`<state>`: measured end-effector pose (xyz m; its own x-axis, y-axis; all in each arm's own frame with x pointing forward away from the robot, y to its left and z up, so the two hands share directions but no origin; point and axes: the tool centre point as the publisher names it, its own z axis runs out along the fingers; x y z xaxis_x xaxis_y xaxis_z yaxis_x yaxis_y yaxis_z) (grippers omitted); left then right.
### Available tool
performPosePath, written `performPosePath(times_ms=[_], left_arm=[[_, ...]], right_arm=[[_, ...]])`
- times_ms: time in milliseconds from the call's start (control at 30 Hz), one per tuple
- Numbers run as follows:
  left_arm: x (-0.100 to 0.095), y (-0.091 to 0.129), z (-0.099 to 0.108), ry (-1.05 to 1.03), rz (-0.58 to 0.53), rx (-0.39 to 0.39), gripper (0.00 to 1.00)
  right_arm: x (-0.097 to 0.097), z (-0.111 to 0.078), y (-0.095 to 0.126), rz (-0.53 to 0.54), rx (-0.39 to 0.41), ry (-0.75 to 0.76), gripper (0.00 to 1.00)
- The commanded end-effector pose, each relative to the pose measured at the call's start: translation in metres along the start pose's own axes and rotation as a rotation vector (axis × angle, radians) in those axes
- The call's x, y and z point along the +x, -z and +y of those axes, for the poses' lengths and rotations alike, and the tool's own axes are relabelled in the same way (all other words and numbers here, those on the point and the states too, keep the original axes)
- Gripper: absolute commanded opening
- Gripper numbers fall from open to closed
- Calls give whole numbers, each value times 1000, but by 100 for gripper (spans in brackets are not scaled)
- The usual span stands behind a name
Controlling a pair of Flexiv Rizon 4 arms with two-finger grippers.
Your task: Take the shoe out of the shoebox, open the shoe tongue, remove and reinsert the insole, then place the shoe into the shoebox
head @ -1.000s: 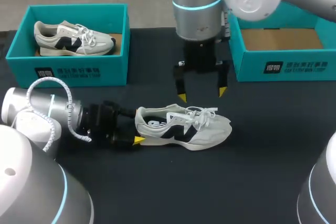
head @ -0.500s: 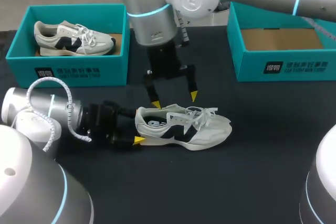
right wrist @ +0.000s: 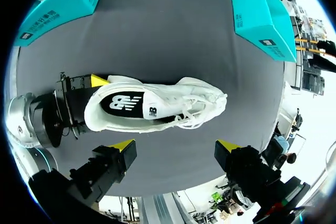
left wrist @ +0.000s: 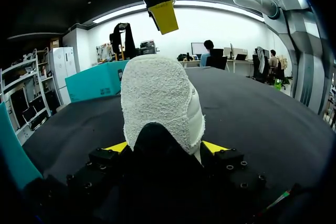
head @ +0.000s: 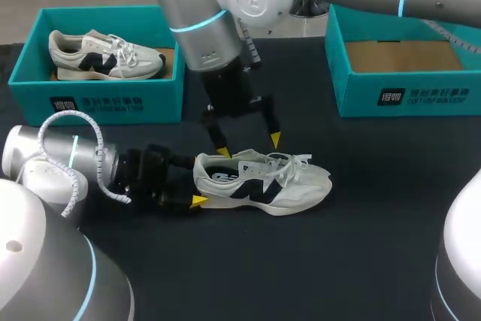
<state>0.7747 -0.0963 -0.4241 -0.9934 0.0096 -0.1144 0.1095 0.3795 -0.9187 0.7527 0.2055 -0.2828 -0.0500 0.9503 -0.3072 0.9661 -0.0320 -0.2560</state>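
Left claw [left wrist: 167,148] clamped on heel of shoe [head: 263,182], both tips touching. Right claw [head: 249,146] spread wide, hovering just above shoe collar. Shoe upright on table [head: 376,216], outside empty shoebox [head: 406,95].

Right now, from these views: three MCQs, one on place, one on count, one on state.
1. Where is the shoe held by the left gripper?
A) in a shoebox
B) on the table
C) lifted over the right shoebox

2. How many shoes show in the head view?
A) one
B) two
C) three

3. The right gripper is:
A) open above the shoe
B) shut on the laces
C) shut on the insole

1 B: it lies on the black table.
2 B: that shoe, plus a second shoe in the left shoebox.
3 A: its yellow tips stand wide apart, gripping nothing.
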Motion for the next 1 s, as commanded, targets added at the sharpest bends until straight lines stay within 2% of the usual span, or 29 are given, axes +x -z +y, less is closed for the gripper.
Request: performPosePath(times_ms=[33, 233, 533, 1000], left_arm=[[1, -2, 1, -1, 1, -3, 0], [1, -2, 1, -1, 1, -3, 0], [1, -2, 1, -1, 1, -3, 0], [1, -2, 1, -1, 1, -3, 0]], right_arm=[[13, 3, -18, -8, -78, 7, 100], [21, 3, -34, -1, -164, -51, 100], [22, 2, -47, -11, -194, -142, 100], [24, 33, -56, -40, -227, -158, 100]])
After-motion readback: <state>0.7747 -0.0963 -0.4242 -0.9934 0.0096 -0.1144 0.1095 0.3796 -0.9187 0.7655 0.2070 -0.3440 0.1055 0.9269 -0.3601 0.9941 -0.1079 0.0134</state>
